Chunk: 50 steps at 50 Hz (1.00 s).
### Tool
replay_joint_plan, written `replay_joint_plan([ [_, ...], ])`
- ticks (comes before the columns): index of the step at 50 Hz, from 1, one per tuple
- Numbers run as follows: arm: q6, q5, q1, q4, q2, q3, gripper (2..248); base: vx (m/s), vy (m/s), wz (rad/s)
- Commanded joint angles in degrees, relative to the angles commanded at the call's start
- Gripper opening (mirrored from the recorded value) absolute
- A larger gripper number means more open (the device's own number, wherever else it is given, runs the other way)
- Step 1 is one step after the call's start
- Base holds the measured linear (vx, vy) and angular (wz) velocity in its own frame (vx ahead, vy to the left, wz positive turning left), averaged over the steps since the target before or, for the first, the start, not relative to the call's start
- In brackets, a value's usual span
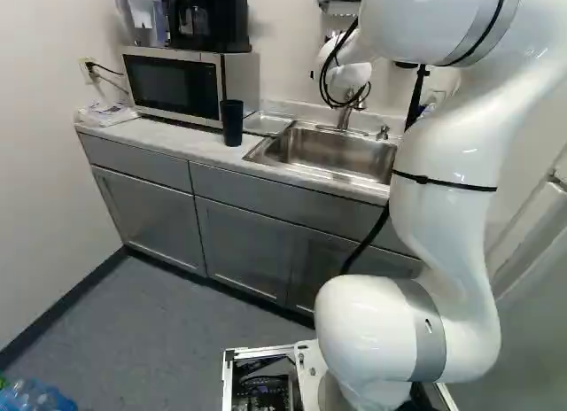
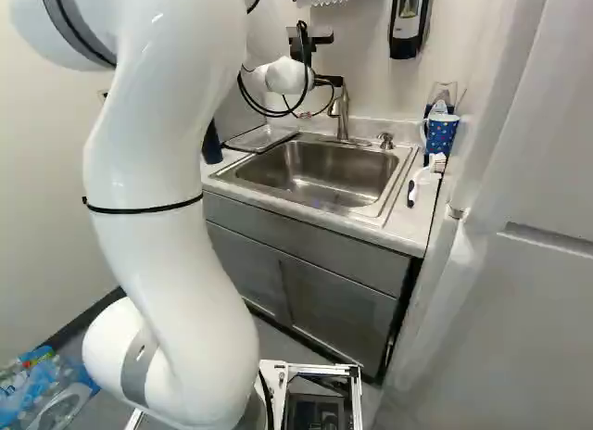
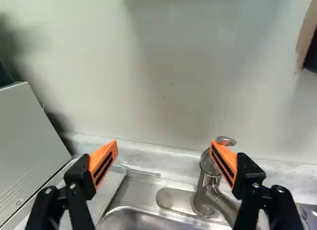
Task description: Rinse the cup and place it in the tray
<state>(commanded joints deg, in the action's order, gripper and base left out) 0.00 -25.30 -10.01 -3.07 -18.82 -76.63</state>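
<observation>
And here the hand [image 2: 328, 81] is seen up by the faucet [image 2: 342, 115], its two fingers spread wide apart, orange pads [image 3: 103, 163] facing each other with open air between; one finger is lined up in front of the faucet in the wrist view, though whether it is touched cannot be told. The dark cup [image 1: 232, 123] is found standing upright on the surface [image 1: 190, 145], just in front of the microwave [image 1: 182, 85] and near the tray [image 1: 267, 123], which is set between the microwave and the sink [image 1: 328, 152]. Over at the sink's far side, a dotted blue mug [image 2: 441, 133] can be spotted, with a white brush [image 2: 427, 174] laid close by.
</observation>
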Motion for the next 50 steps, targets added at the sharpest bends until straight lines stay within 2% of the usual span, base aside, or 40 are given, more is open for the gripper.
replay_joint_plan([
  [30,0.0,-0.78,-0.02,0.0,0.26,0.3,247,0.0,0.0,0.0],
  [50,0.0,-0.78,-0.55,0.0,5.26,6.0,247,0.0,0.0,0.0],
])
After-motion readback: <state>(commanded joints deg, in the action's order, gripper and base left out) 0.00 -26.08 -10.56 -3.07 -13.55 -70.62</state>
